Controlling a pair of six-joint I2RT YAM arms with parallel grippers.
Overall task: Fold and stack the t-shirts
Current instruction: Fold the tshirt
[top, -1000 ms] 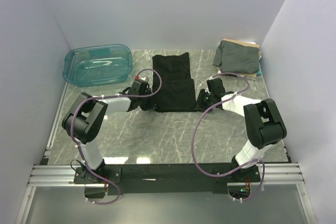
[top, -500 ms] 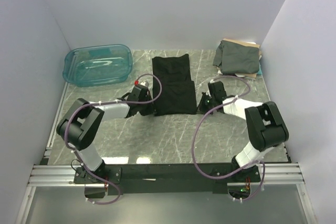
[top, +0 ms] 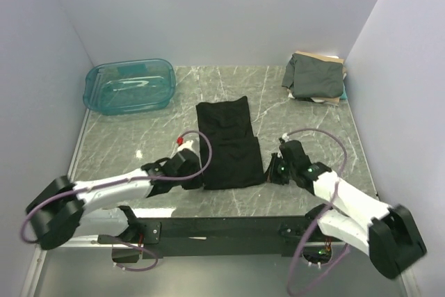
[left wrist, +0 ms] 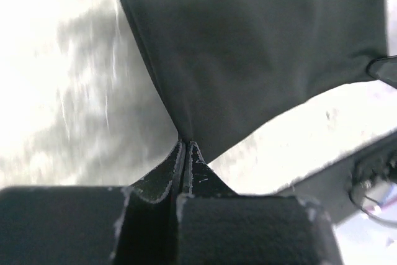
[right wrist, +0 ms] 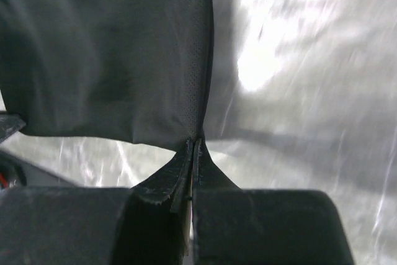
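The black t-shirt (top: 228, 142) lies as a long folded strip on the marble table, its near end close to the front edge. My left gripper (top: 200, 180) is shut on its near left corner; the left wrist view shows the cloth (left wrist: 248, 48) pinched at the fingertips. My right gripper (top: 268, 170) is shut on its near right corner; the right wrist view shows the cloth (right wrist: 111, 54) pinched there. A dark grey-green t-shirt (top: 315, 76) lies folded at the back right, on top of tan and white cloth.
A translucent teal plastic bin (top: 129, 85) stands at the back left. White walls close in the table on three sides. The black rail (top: 222, 227) with the arm bases runs along the front edge.
Both arms have pulled back toward the front edge, dragging the black t-shirt nearer. Its near end now lies close to the rail.
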